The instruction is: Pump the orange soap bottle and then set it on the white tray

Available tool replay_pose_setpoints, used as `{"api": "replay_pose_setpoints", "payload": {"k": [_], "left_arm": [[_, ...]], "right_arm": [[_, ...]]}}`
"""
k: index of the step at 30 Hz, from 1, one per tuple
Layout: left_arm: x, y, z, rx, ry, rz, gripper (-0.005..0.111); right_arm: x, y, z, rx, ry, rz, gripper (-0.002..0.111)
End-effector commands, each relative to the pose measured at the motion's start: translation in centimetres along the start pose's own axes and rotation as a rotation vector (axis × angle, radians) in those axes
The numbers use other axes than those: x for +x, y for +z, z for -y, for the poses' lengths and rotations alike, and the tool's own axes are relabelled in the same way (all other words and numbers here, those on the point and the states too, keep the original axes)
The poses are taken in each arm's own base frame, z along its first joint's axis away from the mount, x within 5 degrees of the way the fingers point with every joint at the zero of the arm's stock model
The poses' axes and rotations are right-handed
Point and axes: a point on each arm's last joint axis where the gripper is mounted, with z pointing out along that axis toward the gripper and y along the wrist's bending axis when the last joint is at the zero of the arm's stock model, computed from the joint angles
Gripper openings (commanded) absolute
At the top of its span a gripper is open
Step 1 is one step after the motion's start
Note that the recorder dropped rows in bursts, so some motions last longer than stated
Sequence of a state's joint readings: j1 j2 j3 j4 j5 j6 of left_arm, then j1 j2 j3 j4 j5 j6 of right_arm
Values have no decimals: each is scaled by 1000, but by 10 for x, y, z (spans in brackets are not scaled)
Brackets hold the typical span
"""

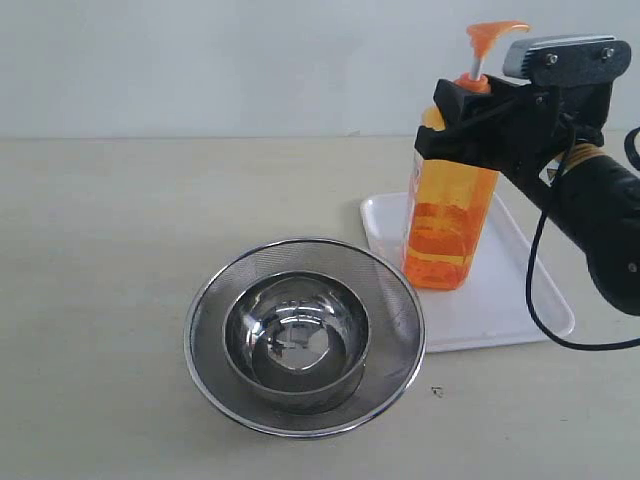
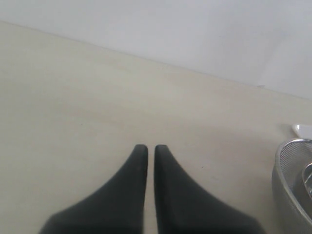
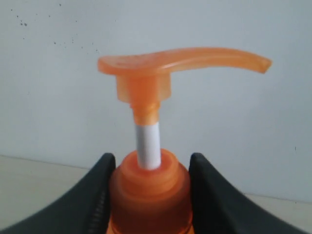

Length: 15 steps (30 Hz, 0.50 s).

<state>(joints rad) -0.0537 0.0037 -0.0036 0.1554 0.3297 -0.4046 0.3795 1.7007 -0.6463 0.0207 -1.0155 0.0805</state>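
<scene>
standing upright on the left part of the one white tray (image 1: 505, 305) is the one orange soap bottle (image 1: 448, 215), its base over the tray's glossy floor near the left rim; whether the base rests fully on the tray or sits a hair above it cannot be told. the right gripper (image 1: 462, 112) has hold of the bottle high up, at the collar just under the pump. in the right wrist view the same gripper (image 3: 151, 168) shows its two black fingers (image 3: 95, 195) pressed one to each side of the orange collar, opened only as wide as that collar. the pump head stands raised, with a stretch of white stem bare between head and collar, and its spout points out to one side. one black cable (image 1: 535, 300) loops down from the right arm across the tray's far right edge. the left gripper (image 2: 150, 148) shows only in its own wrist view: its two dark fingers lie almost together, a thin slit between them, with nothing held, above bare beige table (image 1: 110, 260). two bowls sit in front of the tray and to its left, one inside the other: one round steel mesh strainer (image 1: 397, 300) and, nested in its middle, one smaller polished steel bowl (image 1: 295, 335). the strainer's rim overlaps the tray's front left corner in the exterior view; whether they touch cannot be told. a slice of the strainer also shows at the edge of the left wrist view.
</scene>
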Motion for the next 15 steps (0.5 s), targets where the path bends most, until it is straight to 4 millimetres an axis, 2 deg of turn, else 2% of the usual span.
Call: {"api": "replay_pose_setpoints", "payload": {"k": [1,6,11,15], "left_arm": [[0,0,0,2,7,12,5],[0,0,0,2,7,12,5],[0,0,0,2,7,12,5],[0,0,0,2,7,12,5]], "right_arm": [[7,0,0,2,-2,-58,0],[1,-1,-1,-2,-64,-23,0],[-26,-7,-2,-1,-106,9,0],[-33,-10,-2,5,-153,10,0]]}}
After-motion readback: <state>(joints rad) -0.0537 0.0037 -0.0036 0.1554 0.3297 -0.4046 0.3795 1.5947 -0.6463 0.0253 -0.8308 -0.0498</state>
